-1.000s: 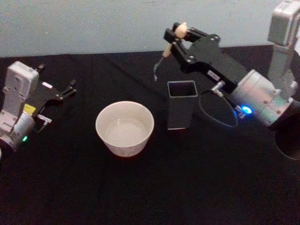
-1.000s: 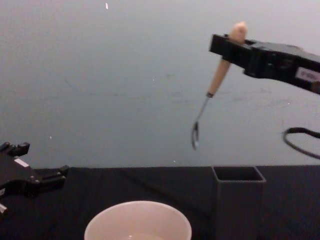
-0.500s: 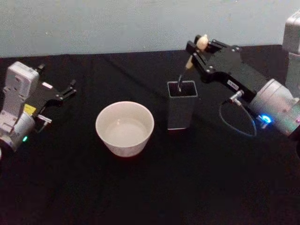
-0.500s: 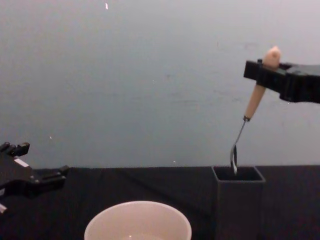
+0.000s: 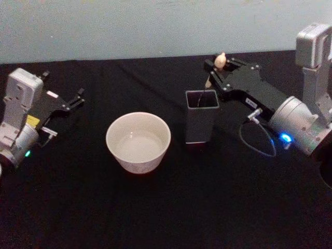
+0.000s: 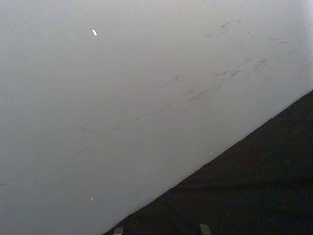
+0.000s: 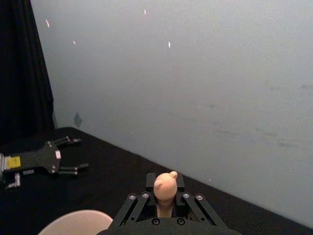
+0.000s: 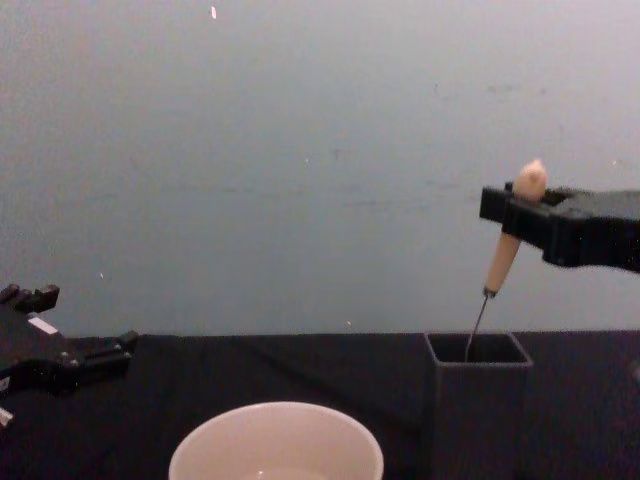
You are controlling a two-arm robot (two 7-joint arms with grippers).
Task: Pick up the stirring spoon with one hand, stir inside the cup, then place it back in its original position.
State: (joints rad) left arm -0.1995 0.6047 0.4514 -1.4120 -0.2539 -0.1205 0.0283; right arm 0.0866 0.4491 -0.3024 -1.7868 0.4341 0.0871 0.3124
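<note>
Chest view: I'm pinching the seemingly light, stiff stirring spoon (image 8: 501,264) below its knob in the right gripper (image 8: 516,208), while the left gripper (image 7: 83,153) is resting spread-fingered at the table's left.

A black-covered desk (image 5: 171,207) carries a wide cream-white round cup (image 5: 138,142) near centre, with a dark square upright holder (image 5: 201,115) just right of it.

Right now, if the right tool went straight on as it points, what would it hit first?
Probably the pale wall behind the table. The right tool, shut on the stirring spoon, points level, higher than the cup, though depth is unclear.
</note>
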